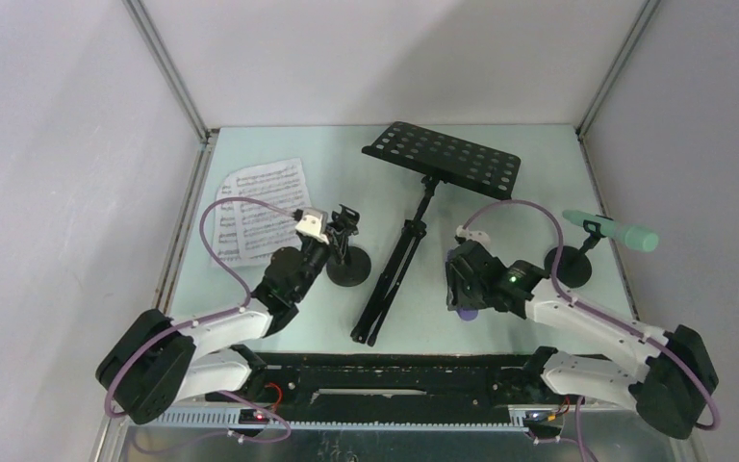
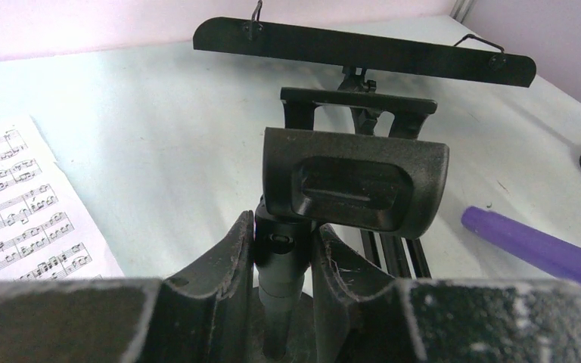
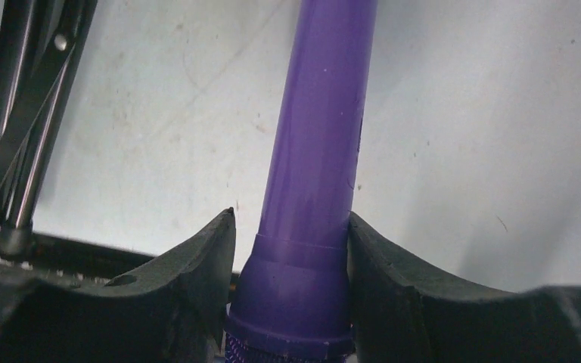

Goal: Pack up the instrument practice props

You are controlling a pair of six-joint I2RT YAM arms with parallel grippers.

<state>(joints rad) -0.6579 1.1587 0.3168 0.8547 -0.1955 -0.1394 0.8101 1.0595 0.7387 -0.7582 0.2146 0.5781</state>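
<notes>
Gripping a mic holder and a purple microphone

The left gripper [image 2: 281, 253] is clenched on the upright stem of a short black round-based mic holder [image 2: 354, 181]. This stands on the pale green table [image 1: 337, 183], just right of the white sheet-music pages [image 1: 255, 207]. The right gripper [image 3: 291, 242] is clamped around a purple plastic microphone [image 3: 319, 128], beside the folded legs of the black tripod music rack with perforated plate [image 1: 443, 159]. A mint-green microphone [image 1: 616, 231] rests in a second black round-based holder [image 1: 570, 265] near the table's right edge.
</notes>
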